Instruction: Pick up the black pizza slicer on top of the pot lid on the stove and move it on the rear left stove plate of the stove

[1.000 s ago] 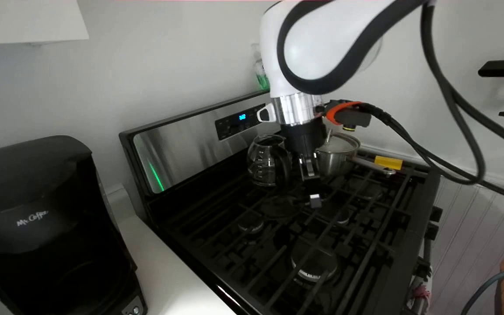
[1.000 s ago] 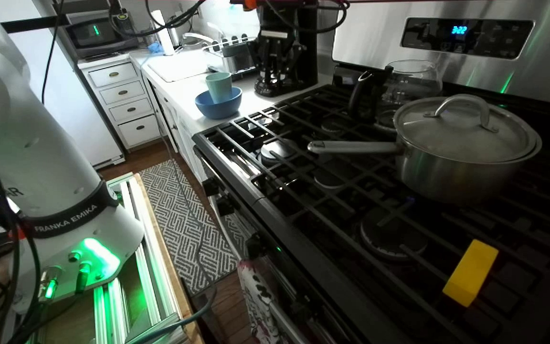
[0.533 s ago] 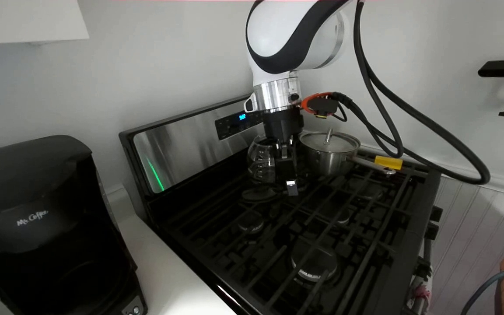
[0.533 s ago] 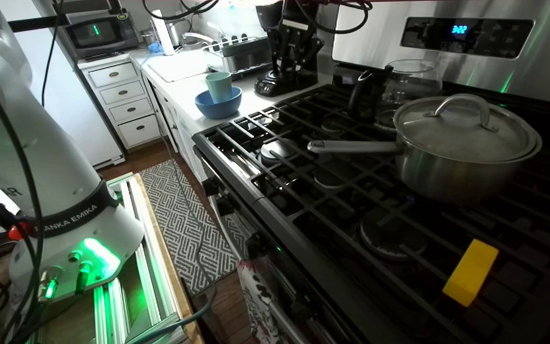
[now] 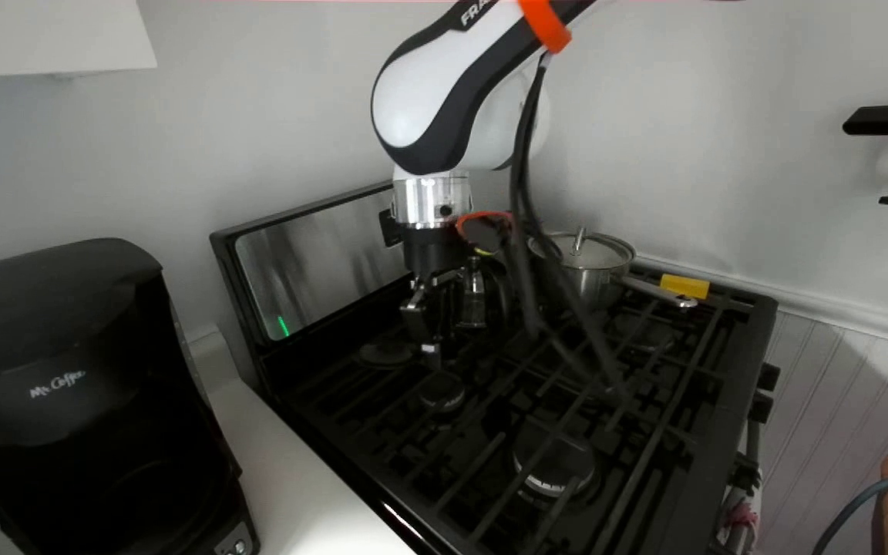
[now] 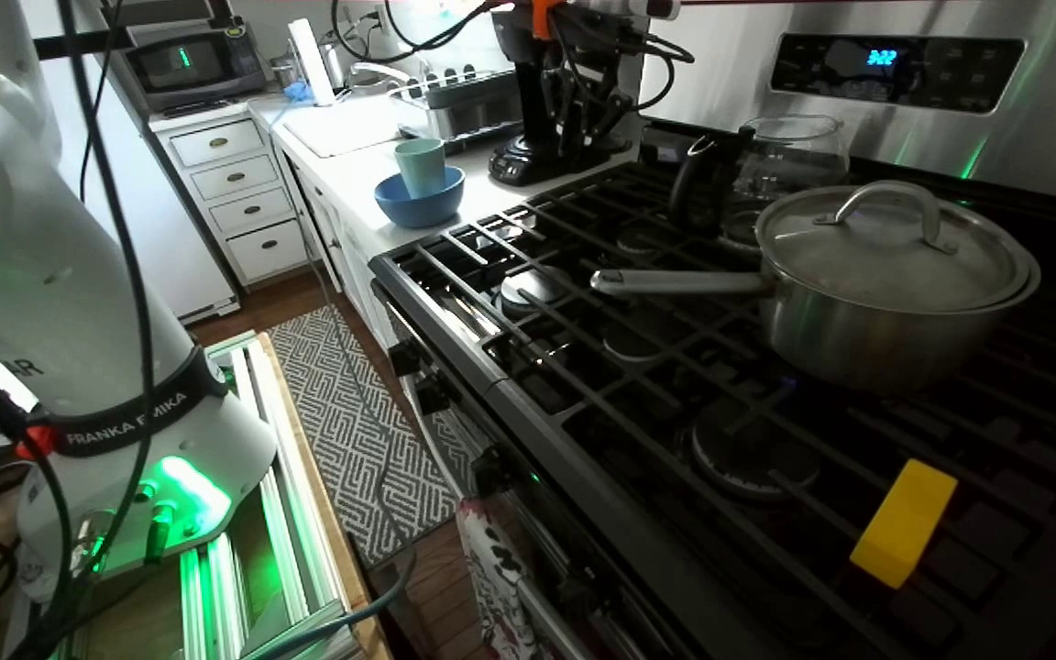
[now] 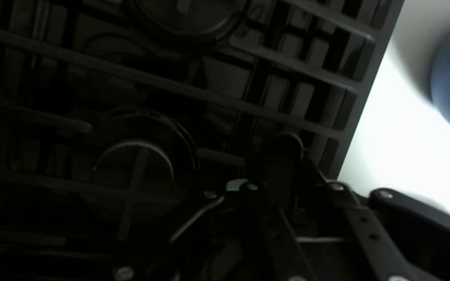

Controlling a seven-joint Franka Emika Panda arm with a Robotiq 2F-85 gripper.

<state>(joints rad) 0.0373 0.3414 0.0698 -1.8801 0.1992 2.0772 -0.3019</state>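
While your stove [image 5: 733,378] lies mostly in shadow, its steel back panel [image 6: 720,64] catches the light around a small blue-lit display [image 6: 882,57]. On the grates [image 7: 150,80] you have a steel pot [image 6: 840,339] with the pot lid [image 6: 885,261] on it, a glass jug [image 6: 789,151] near the pot, and a yellow block [image 6: 904,522] off to the right. Beside the stove, the white counter [image 5: 313,478] carries a black coffee maker [image 5: 66,347] and a blue bowl [image 6: 420,209] with a pale green cup [image 6: 420,165] in it; farther off you see drawers [image 6: 258,215], a microwave [image 6: 198,73] and a patterned rug [image 6: 326,403].

In an exterior view, black cables [image 5: 519,185] hang across the pot, and your gripper [image 5: 430,351] hides part of the jug. In both exterior views the arm [image 5: 428,100] is cut off at the top, and the wrist view is so dark that black parts run together.

Your gripper is low over the back of the stove, near the rear left burner [image 5: 442,388]. It pinches the black pizza slicer [image 5: 386,353], whose flat round end sticks out to one side, though how wide the jaws stand around it is hard to make out. Whether the slicer touches the grate under it, you cannot tell
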